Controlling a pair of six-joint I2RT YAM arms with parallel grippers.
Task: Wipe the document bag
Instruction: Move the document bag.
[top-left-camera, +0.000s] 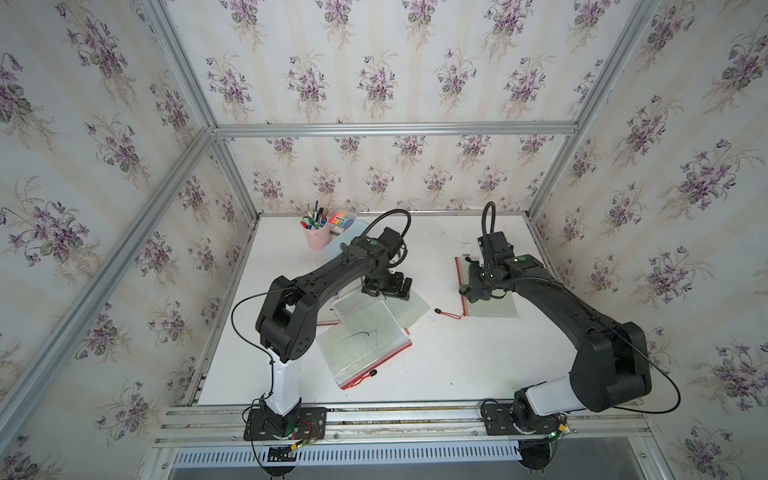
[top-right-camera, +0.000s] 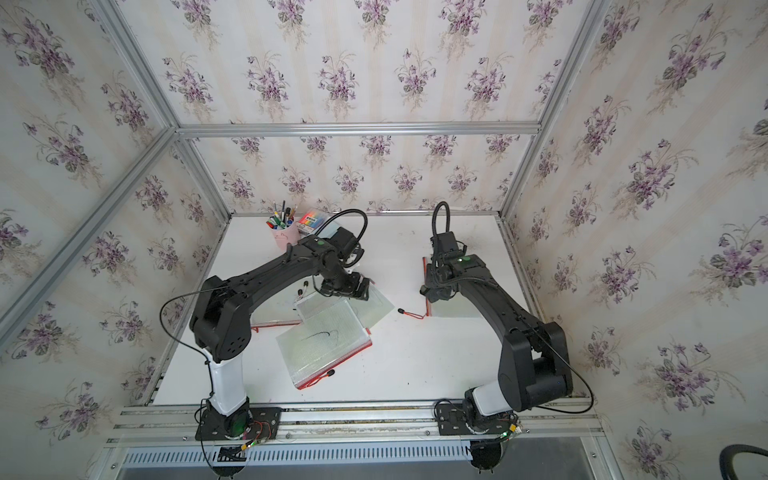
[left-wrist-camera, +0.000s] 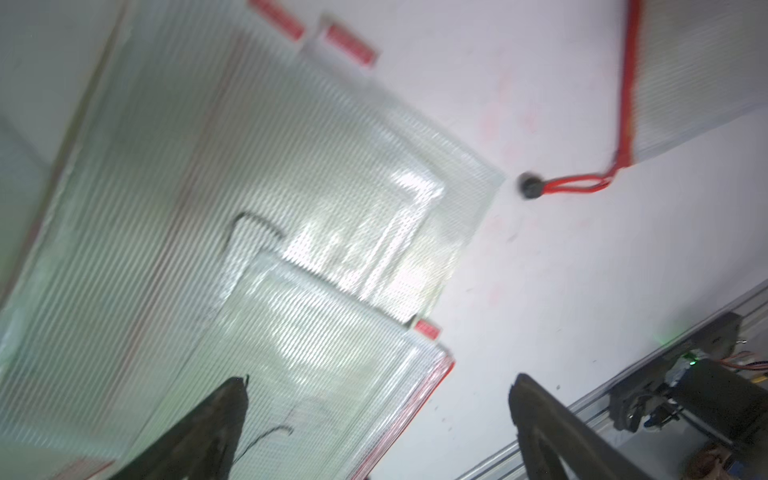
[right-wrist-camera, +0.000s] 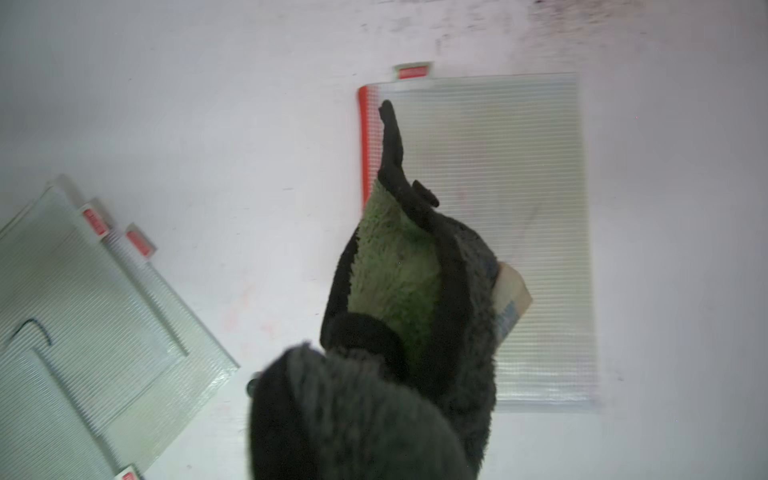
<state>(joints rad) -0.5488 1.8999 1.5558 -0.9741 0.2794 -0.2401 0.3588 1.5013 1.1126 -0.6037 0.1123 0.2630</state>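
Nearest to the lens, in the right wrist view, hangs the cloth (right-wrist-camera: 395, 270), dark grey and fluffy with a green inner side. It is bunched so that it hides the fingers that carry it. From the way it hangs at the right gripper (top-left-camera: 482, 282) in a top view, I judge that this gripper is closed on it. Under the cloth lies the document bag (right-wrist-camera: 532, 166), clear and ribbed, flat on the white table (top-left-camera: 436, 365) on the right arm's side. Its red zip edge (right-wrist-camera: 365, 145) faces the middle of the table, and its pull cord (top-left-camera: 449, 313) lies loose beside the near corner. The cloth covers the part near the zip; whether it already presses on the plastic, I cannot tell. The left gripper (left-wrist-camera: 380, 380) is spread wide with nothing between its fingers. It hovers over the pile of other bags (top-left-camera: 365, 340), well apart from the single bag, and the top bag of the pile carries a black scribble (top-left-camera: 361, 333). To wipe well, I think the cloth should meet the bag with a broad flat part, not with its hanging tip. The strokes should run long, from the zip side toward the plain edge. The pressure should be light, because such a thin bag probably slides on a smooth table; the free left gripper could pin one corner. The cloth should also keep off the pull cord, which may snag.
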